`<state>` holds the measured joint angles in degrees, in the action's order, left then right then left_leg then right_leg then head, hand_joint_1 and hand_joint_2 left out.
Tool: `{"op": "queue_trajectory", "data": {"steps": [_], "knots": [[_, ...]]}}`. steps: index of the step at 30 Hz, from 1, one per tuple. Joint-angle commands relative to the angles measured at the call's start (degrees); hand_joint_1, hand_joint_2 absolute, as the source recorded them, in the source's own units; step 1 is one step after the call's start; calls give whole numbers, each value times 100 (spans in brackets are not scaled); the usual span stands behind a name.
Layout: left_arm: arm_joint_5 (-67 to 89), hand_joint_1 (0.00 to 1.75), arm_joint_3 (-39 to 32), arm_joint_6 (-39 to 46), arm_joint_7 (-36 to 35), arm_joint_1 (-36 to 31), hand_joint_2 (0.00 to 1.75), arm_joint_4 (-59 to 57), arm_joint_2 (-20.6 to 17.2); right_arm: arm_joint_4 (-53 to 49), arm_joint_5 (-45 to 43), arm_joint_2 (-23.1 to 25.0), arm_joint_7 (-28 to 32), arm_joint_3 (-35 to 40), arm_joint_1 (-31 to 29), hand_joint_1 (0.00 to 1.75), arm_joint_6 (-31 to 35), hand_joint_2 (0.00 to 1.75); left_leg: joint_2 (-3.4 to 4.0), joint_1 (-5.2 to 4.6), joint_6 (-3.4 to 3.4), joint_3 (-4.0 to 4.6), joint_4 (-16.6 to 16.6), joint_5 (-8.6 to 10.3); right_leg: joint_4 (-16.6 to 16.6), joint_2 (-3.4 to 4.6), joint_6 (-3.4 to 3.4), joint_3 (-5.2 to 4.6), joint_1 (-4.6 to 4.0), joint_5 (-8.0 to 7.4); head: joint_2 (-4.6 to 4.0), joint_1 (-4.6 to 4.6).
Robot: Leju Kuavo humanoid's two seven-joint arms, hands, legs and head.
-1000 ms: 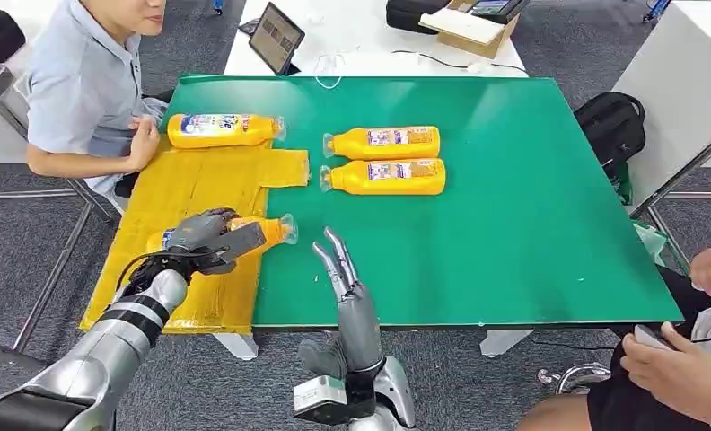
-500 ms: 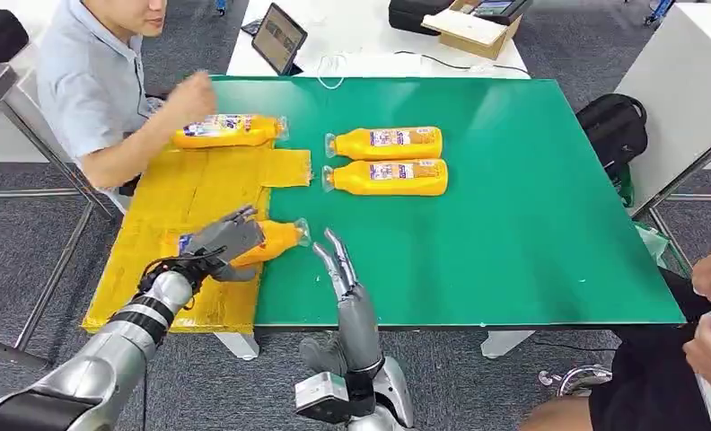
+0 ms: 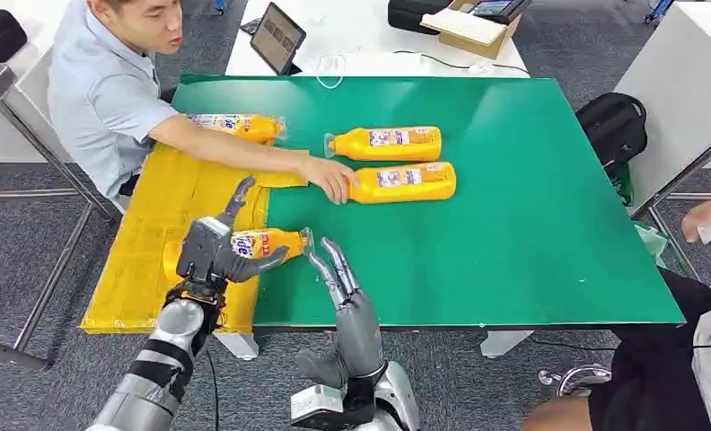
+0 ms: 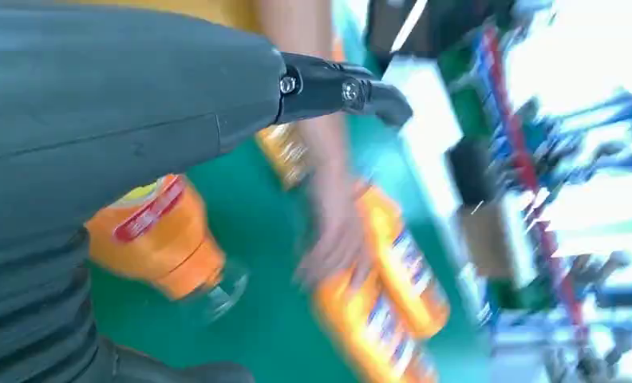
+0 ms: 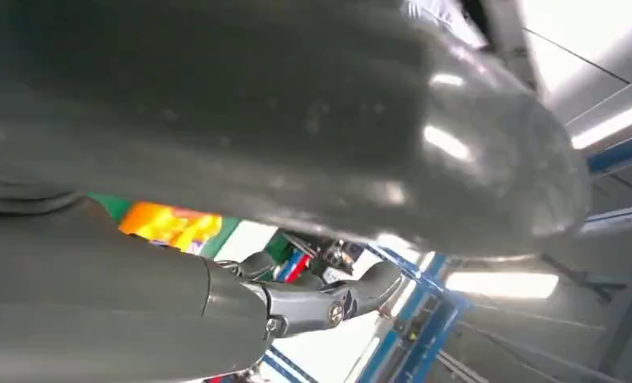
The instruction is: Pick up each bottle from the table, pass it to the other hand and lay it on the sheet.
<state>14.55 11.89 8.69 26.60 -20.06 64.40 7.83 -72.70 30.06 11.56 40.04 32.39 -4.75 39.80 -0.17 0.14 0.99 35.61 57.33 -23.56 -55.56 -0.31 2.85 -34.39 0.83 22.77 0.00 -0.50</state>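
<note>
An orange bottle (image 3: 269,242) lies at the near right edge of the yellow sheet (image 3: 145,224), its clear cap end over the green table (image 3: 513,224). My left hand (image 3: 213,251) hovers over its body with fingers spread and grips nothing; the left wrist view shows this bottle (image 4: 157,235) under the palm. My right hand (image 3: 341,278) stands open at the table's front edge, fingers straight, just right of the cap. A second bottle (image 3: 240,126) lies at the sheet's far end. Two more bottles (image 3: 390,142) (image 3: 406,181) lie mid-table.
A person (image 3: 109,90) at the far left stretches an arm across the sheet, hand (image 3: 334,184) on the nearer mid-table bottle. Another person (image 3: 693,368) sits at the near right. A tablet (image 3: 276,36) stands behind the table, a black bag (image 3: 612,126) to its right.
My left hand has spread its fingers and let go of the bottle on the sheet's edge. The person's arm has reached across to the nearer mid-table bottle, which shifted slightly right.
</note>
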Motion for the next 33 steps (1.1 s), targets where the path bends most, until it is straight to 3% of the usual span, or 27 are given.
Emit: {"op": "queue_trajectory", "data": {"steps": [1,3,5,6,7,12,14,19,26,33], "knots": [[-674,0,-437,1898,890,961,175,2674,269,152,1279,-343,-117,-1443,97,0,20,0,-1,4,-2,-12,3,-11,1,-1,-7,16,-4,9,0,2],[-315,0,-649,2722,1125,1172,175,2930,299,331,2093,-646,-674,-1489,45,0,20,0,7,2,-1,-25,-1,-12,5,7,-7,26,-3,8,0,2],[-308,0,-729,2779,1005,1331,175,3003,247,505,2522,-870,-1244,-1513,-87,0,20,0,4,0,0,-16,-6,-5,9,4,-4,19,-1,3,0,0],[-350,0,-753,2740,965,1387,175,3005,248,554,2587,-923,-1330,-1558,-142,0,20,175,11,1,0,-32,-7,-12,13,11,-5,35,-1,6,0,2],[-498,0,-711,2464,755,1507,175,2970,219,690,2825,-970,-1706,-1785,-258,0,20,175,9,2,0,-25,-7,-9,13,9,-5,30,-2,3,0,2],[-367,0,-631,2429,756,1723,175,2896,297,994,3088,-1172,-2240,-2030,-595,0,-109,175,10,-4,0,-23,-5,-8,9,12,-6,27,3,3,0,0],[-272,0,-570,2340,632,1807,175,2919,284,1382,3328,-1241,-2665,-2134,-839,0,-449,175,10,-2,-2,-28,-3,-11,7,11,-8,32,1,6,0,2],[-269,0,-555,2272,563,1790,175,2912,280,1605,3305,-1207,-2739,-2207,-939,0,-451,175,6,-1,-3,-29,-2,-11,6,6,-10,34,0,7,0,0],[-253,0,-411,2054,363,1610,175,2581,220,3138,3149,-1188,-2879,-2393,-1686,0,-540,175,6,0,-1,-22,-4,-4,9,6,-6,26,-1,0,0,2],[-347,0,-400,1854,223,1419,175,2238,185,3983,2936,-1240,-2761,-2558,-2146,0,-622,175,1,-3,-1,-25,-4,-4,6,1,-8,29,2,3,0,0]]}}
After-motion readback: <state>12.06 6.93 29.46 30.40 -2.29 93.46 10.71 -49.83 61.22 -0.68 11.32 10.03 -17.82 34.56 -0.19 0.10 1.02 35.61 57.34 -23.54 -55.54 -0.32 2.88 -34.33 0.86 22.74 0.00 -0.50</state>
